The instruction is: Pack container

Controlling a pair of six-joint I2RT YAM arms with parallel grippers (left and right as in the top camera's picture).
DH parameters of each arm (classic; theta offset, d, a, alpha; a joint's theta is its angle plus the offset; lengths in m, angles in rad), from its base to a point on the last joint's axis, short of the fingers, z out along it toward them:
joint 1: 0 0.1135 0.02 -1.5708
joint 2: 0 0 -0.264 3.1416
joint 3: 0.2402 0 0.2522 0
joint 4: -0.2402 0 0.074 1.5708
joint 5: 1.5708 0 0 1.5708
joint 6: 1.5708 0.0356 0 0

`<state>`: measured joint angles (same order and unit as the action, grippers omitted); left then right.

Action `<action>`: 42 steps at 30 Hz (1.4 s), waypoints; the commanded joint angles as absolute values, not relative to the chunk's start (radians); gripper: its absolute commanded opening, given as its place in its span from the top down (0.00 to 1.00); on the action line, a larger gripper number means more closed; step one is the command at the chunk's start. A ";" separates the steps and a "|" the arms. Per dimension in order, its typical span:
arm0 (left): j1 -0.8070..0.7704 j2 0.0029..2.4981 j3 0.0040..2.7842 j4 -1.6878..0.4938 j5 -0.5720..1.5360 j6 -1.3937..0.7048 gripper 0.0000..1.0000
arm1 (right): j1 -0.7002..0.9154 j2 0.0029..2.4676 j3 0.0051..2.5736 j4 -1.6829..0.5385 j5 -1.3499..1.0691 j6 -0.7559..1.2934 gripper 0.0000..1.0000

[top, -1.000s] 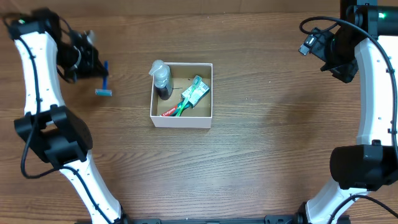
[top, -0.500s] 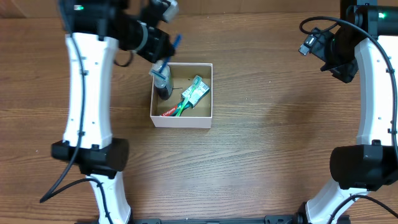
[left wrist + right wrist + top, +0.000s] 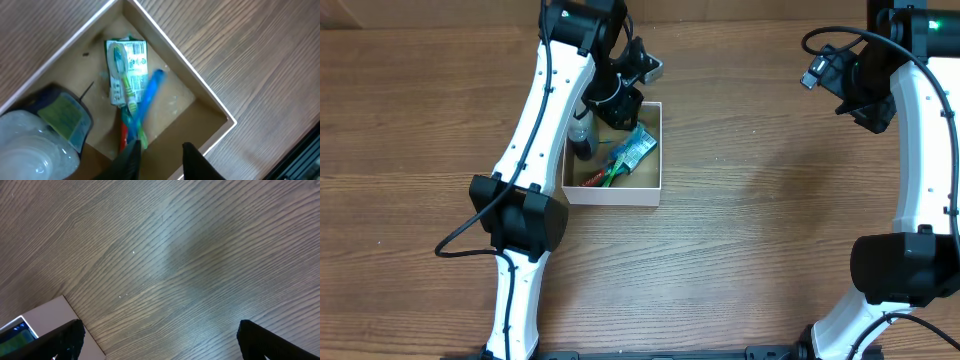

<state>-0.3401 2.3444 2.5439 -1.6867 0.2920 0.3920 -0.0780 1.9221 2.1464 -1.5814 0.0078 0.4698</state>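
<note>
The container point(image 3: 612, 197) is a square white box with a brown floor, left of the table's middle. Inside lie a clear bottle point(image 3: 582, 140), a green-and-white toothbrush packet point(image 3: 637, 150) and a red tube point(image 3: 590, 181). My left gripper point(image 3: 617, 103) hangs over the box's back part. In the left wrist view its fingers point(image 3: 131, 159) stand apart with only the brown floor between them. A blue razor point(image 3: 150, 97), blurred, lies free across the packet point(image 3: 127, 62), ahead of the fingertips. My right gripper point(image 3: 160, 332) stands wide open over bare wood.
The right arm point(image 3: 868, 92) is at the table's far right back corner, well away from the box. In the right wrist view a white corner of the box point(image 3: 45, 317) shows at the lower left. Brown wood surrounds the box on all sides.
My left arm swung from the far left to above the box, carrying the blue razor. Its fingers have parted and the razor now lies in the box. The right arm stayed still.
</note>
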 commanded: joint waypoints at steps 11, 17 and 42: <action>-0.412 2.080 2.521 -1.690 0.280 0.110 0.00 | -0.080 1.921 2.150 -1.577 0.017 0.470 0.00; -0.603 1.707 2.429 -1.690 -0.021 -0.101 0.00 | -0.080 1.921 2.150 -1.577 0.017 0.470 0.00; -0.776 0.955 1.370 -1.415 -0.280 -0.296 0.00 | -0.080 1.921 2.150 -1.577 0.017 0.470 0.00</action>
